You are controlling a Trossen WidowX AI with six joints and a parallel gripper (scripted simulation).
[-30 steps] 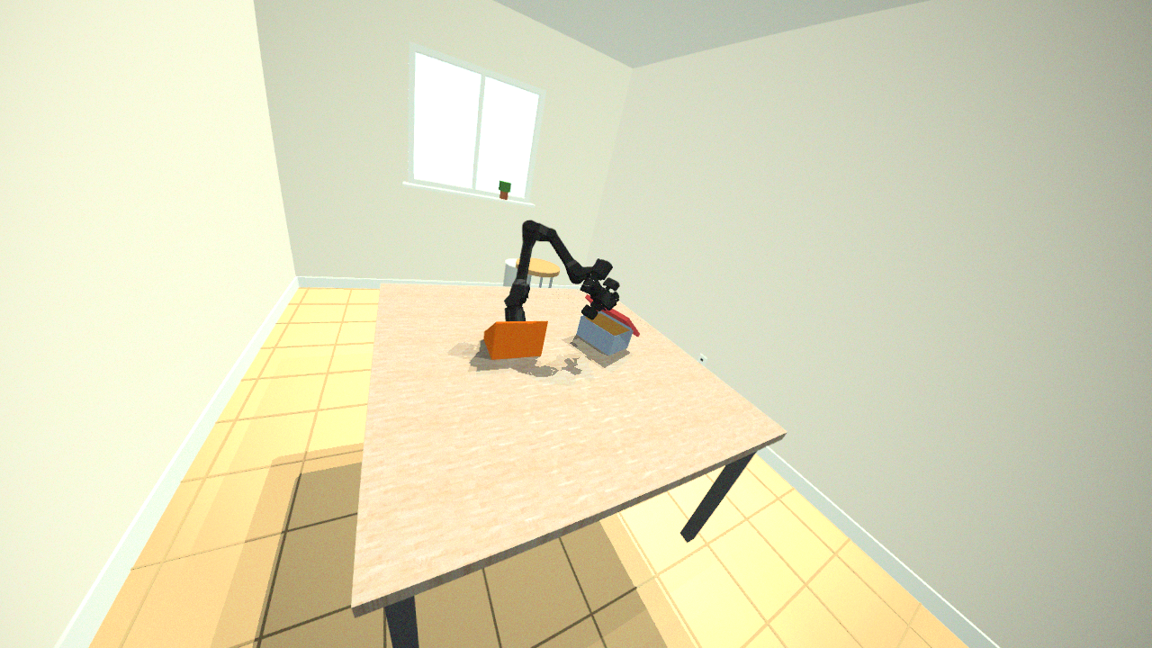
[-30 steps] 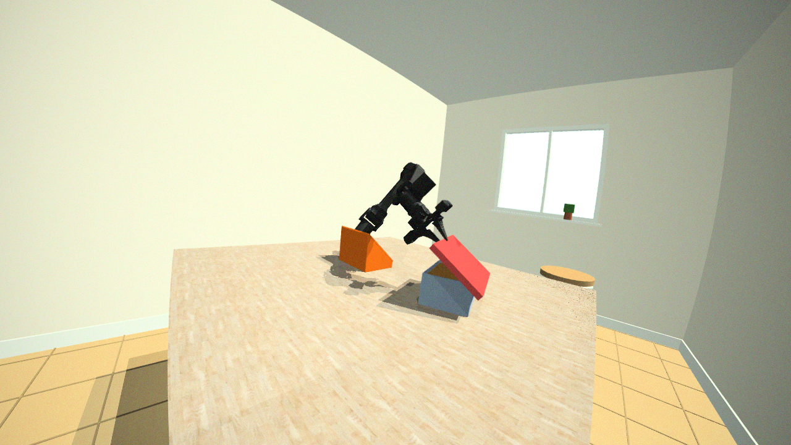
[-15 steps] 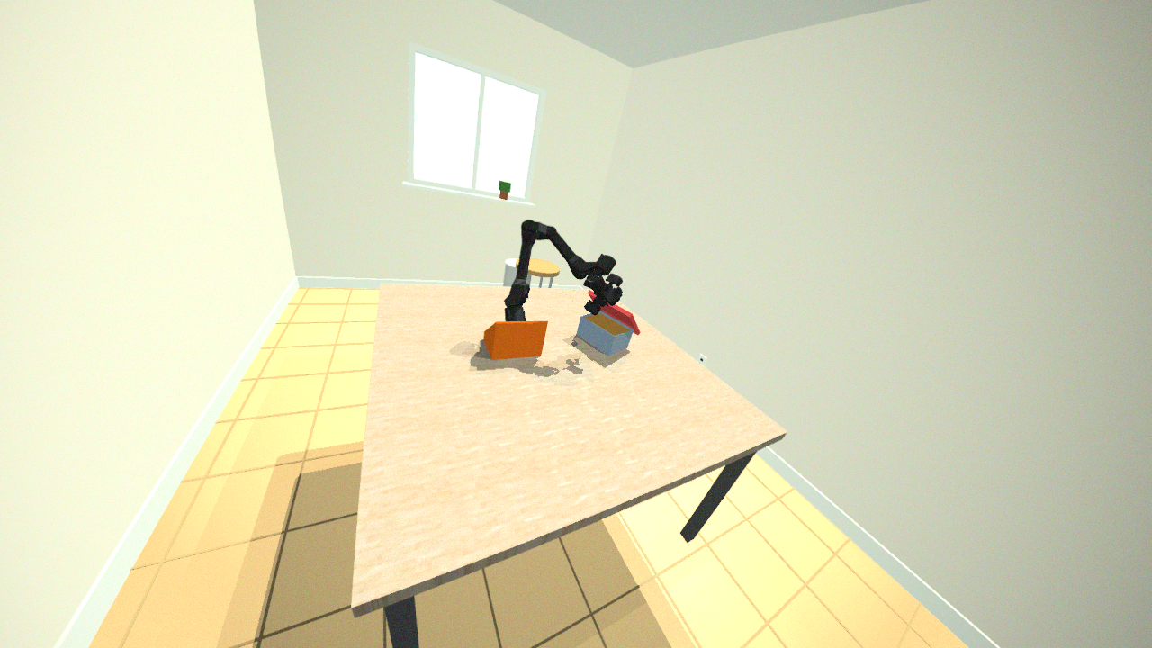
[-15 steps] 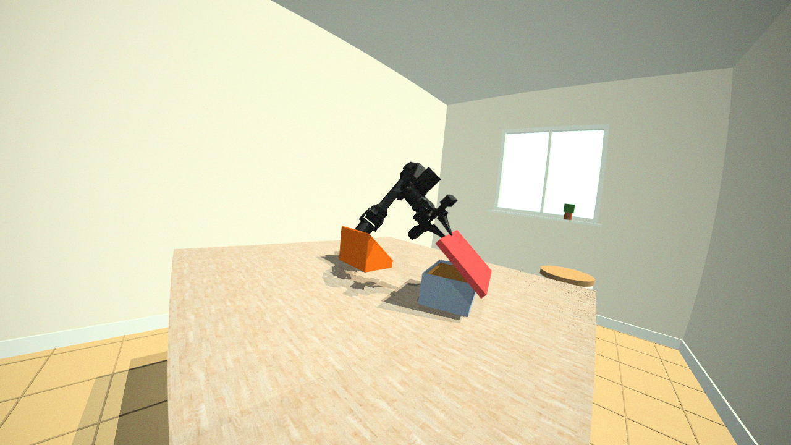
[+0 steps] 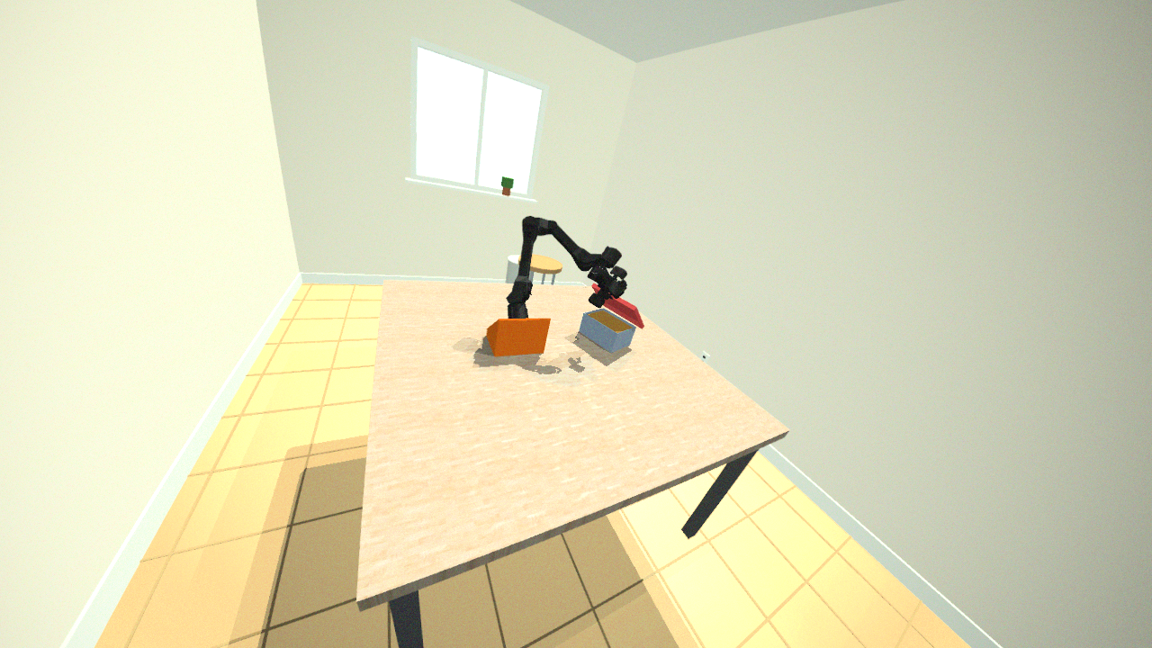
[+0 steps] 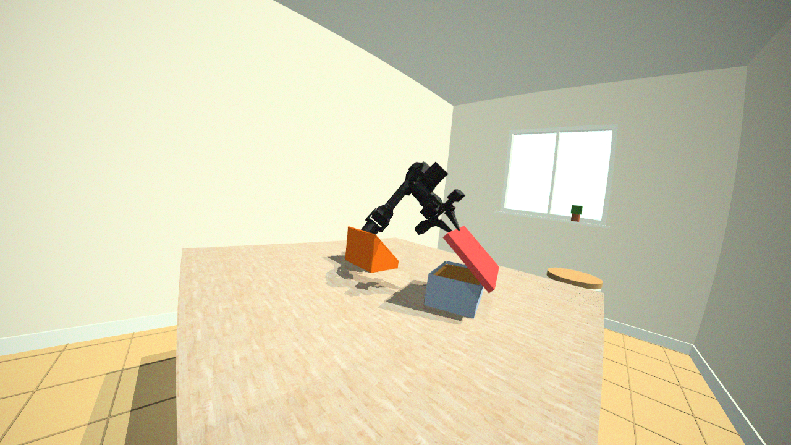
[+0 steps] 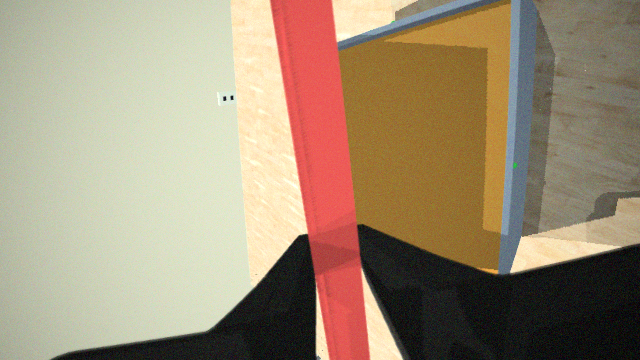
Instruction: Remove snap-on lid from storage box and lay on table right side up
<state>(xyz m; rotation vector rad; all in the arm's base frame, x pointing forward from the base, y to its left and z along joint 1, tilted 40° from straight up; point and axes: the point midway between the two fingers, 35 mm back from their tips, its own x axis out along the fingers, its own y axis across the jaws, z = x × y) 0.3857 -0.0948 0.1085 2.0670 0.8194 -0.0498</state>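
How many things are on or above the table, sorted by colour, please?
Red: 1, the snap-on lid, tilted in the claw
Blue: 1, the open storage box
Orange: 1, the wedge block
Total: 3
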